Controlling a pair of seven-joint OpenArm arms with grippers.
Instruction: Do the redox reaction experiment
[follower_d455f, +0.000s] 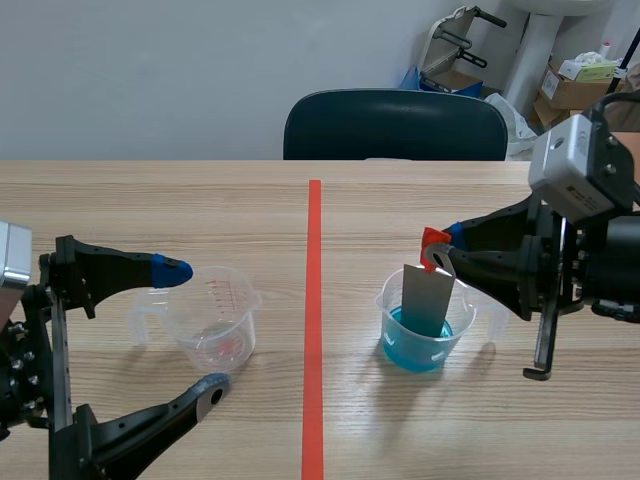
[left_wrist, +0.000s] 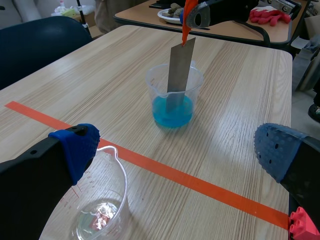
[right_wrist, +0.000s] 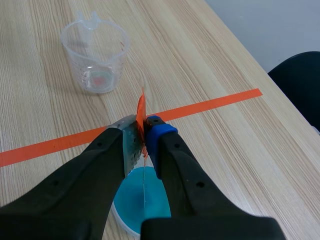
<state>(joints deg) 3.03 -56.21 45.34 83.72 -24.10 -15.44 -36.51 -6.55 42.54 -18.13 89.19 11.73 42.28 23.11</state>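
An orange-red tab (follower_d455f: 433, 238) atop a flat grey metal plate (follower_d455f: 427, 300), dipped in blue liquid (follower_d455f: 415, 352) in a clear plastic beaker (follower_d455f: 388, 305), is gripped by the level right pincer (follower_d455f: 437, 252); the left pincer (follower_d455f: 195, 327) is spread open.

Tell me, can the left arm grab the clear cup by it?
Probably yes. The left gripper is open, the clear cup sits right by its fingertips, and nothing stands between them.
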